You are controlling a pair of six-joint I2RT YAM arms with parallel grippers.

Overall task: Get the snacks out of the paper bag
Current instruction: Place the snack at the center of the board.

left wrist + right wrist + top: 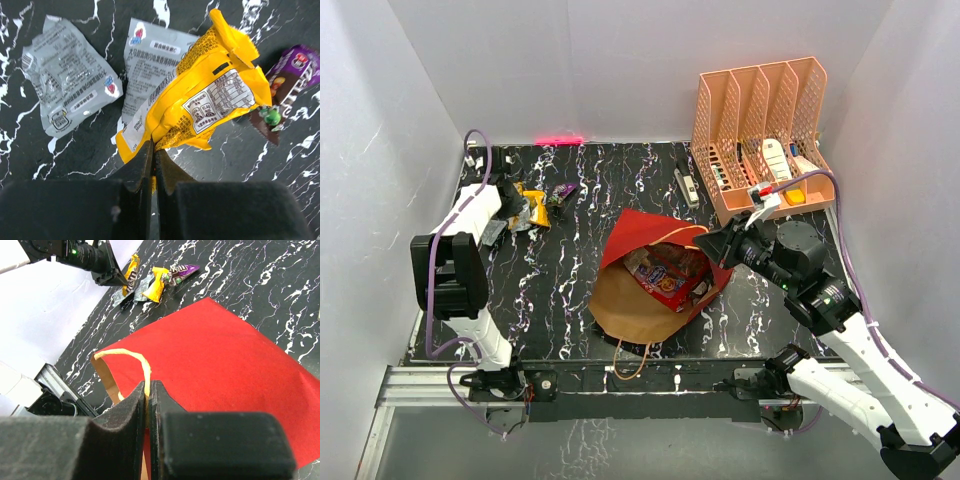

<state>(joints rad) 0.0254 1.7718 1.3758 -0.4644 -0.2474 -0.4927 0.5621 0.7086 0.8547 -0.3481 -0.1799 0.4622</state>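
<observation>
The black marbled table (560, 270) sat between white walls. The paper bag (630, 305) stood open at its middle, with glossy red snack bags (670, 275) in its mouth. An orange rack (760, 100) at the far right held white and dark items. My left wrist view made out two silver-grey packets (67, 75) and a purple packet (287, 82) lying out on the table. There the left gripper (152, 150) was pinched tight on the yellow packet (200, 100). The right gripper (148, 390) was clamped on the bag's cord handle (125, 354), a grip I could see from above.
</observation>
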